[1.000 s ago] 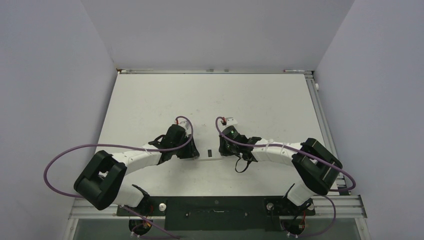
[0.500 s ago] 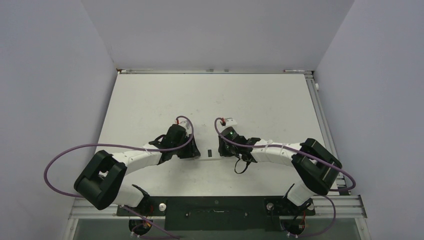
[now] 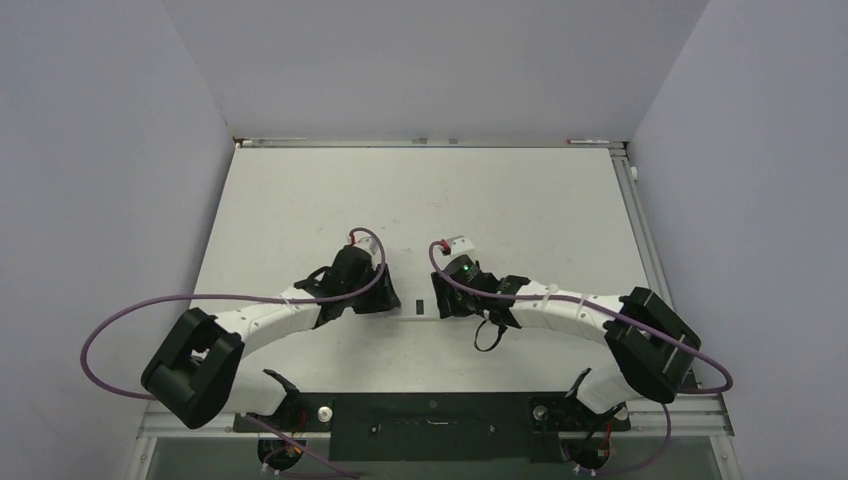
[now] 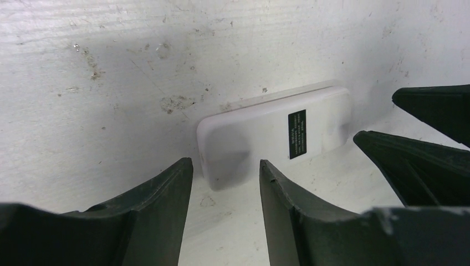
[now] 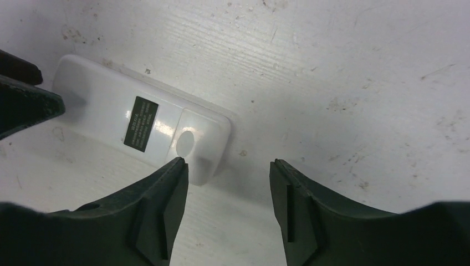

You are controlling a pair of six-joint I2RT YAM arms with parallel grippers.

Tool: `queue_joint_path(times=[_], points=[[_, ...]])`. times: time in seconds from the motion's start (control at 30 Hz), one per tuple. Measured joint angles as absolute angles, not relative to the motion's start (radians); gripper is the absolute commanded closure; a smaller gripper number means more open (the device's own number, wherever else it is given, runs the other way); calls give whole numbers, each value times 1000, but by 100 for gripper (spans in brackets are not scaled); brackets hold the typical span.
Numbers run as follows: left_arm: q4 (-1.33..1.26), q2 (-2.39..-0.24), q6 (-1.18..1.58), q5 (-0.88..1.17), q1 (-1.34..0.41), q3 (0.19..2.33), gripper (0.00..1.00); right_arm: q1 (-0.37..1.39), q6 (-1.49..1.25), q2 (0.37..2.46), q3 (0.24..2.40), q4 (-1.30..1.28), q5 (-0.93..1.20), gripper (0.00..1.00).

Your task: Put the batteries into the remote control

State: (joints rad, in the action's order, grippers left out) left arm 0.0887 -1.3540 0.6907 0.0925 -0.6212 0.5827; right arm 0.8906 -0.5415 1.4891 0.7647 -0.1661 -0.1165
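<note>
The remote control lies flat on the table with its plain white back up and a small black label on it. Its cover carries an oval dimple. My left gripper is open, its tips just short of the remote's near end. My right gripper is open at the other end, with the remote's corner by its left fingertip. From above, the remote lies between the left gripper and right gripper. The batteries are out of view.
The white table is scuffed and speckled around the remote. The right gripper's dark fingers show at the right of the left wrist view. Purple cables loop off both arms. A dark rail runs along the near edge.
The right jaws have spread wide apart and the left jaws have widened a little. The right arm's elbow has swung out to the right. The remote stays on the table.
</note>
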Motion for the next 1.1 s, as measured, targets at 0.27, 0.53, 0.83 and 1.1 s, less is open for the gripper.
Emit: queue_joint_path(times=[0.27, 0.53, 0.83, 1.1], points=[[147, -1233, 691, 52, -614, 587, 50, 878, -353, 1455, 824, -233, -88, 19], [202, -1072, 705, 55, -579, 584, 47, 850, -149, 1470, 912, -269, 82, 15], [291, -848, 738, 61, -533, 578, 42, 844, 10, 1564, 948, -289, 213, 14], [350, -749, 748, 62, -527, 578, 41, 844, 159, 1636, 949, -279, 327, 14]])
